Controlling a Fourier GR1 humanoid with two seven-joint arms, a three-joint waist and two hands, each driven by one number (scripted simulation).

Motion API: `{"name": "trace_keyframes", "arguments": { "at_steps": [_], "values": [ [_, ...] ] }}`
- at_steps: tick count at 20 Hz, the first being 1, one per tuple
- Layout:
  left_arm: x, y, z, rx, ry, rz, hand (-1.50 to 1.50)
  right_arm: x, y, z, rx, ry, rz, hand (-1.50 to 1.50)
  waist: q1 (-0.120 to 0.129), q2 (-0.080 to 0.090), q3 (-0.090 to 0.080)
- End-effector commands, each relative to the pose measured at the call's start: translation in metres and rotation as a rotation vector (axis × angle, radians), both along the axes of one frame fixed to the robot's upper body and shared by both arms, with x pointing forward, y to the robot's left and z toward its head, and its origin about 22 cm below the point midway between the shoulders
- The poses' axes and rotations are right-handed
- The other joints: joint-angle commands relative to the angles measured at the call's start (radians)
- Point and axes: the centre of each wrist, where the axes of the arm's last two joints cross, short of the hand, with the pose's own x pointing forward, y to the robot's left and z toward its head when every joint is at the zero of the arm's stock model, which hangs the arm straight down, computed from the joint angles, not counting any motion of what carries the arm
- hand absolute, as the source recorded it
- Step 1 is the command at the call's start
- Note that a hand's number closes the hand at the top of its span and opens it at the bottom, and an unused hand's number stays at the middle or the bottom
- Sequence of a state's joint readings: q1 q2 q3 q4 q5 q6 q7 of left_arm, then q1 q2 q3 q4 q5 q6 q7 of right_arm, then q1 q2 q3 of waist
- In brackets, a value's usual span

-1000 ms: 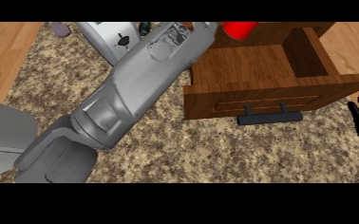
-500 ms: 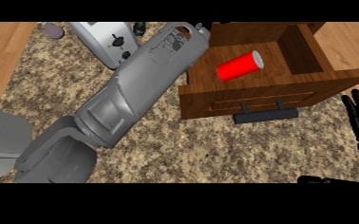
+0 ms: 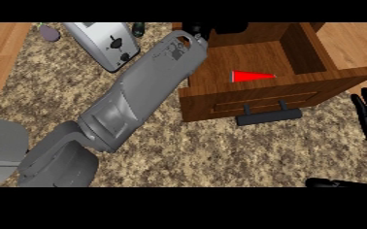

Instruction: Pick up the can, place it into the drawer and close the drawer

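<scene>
A: Where is the can [image 3: 252, 76]?
B: It lies on its side inside the open drawer [image 3: 305, 53], below and right of the left hand [image 3: 195, 29], clear of its fingers.
A: And the right hand [image 3: 360, 107]?
B: At the right edge, right of the drawer's handle [image 3: 268, 116].

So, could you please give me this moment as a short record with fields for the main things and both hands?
can: red can lying inside the drawer, partly hidden by its front
drawer: wooden drawer open, dark handle on its front
left hand: left hand at the drawer's back left corner, mostly cut off; fingers cannot be judged
right hand: right hand at the view's right edge, only fingers showing
counter: speckled counter
other: toaster at upper left
</scene>
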State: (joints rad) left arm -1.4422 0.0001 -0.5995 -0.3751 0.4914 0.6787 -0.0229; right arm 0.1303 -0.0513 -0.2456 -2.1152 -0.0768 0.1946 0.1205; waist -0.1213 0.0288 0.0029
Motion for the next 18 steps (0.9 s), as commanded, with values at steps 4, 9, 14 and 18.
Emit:
{"name": "trace_keyframes", "arguments": {
  "at_steps": [4, 9, 14, 18],
  "values": [
    [-0.002, 0.000, -0.009, -0.004, 0.000, 0.063, -1.50, 0.011, 0.006, 0.017, -0.016, -0.023, 0.028, -1.50, -0.017, 0.006, 0.000],
    [0.002, 0.001, -0.002, -0.014, -0.008, 0.083, -1.50, -0.008, 0.004, -0.001, -0.011, 0.006, 0.007, -1.50, -0.007, -0.001, 0.000],
    [-0.006, 0.000, -0.017, -0.055, -0.004, 0.092, -1.50, 0.004, -0.002, 0.014, -0.073, -0.049, 0.005, -1.50, -0.006, 0.000, 0.000],
    [-0.003, 0.003, -0.015, -0.098, 0.001, 0.112, -1.50, -0.004, 0.002, 0.030, -0.247, -0.110, -0.013, -1.50, -0.012, 0.001, -0.001]
  ]
}}
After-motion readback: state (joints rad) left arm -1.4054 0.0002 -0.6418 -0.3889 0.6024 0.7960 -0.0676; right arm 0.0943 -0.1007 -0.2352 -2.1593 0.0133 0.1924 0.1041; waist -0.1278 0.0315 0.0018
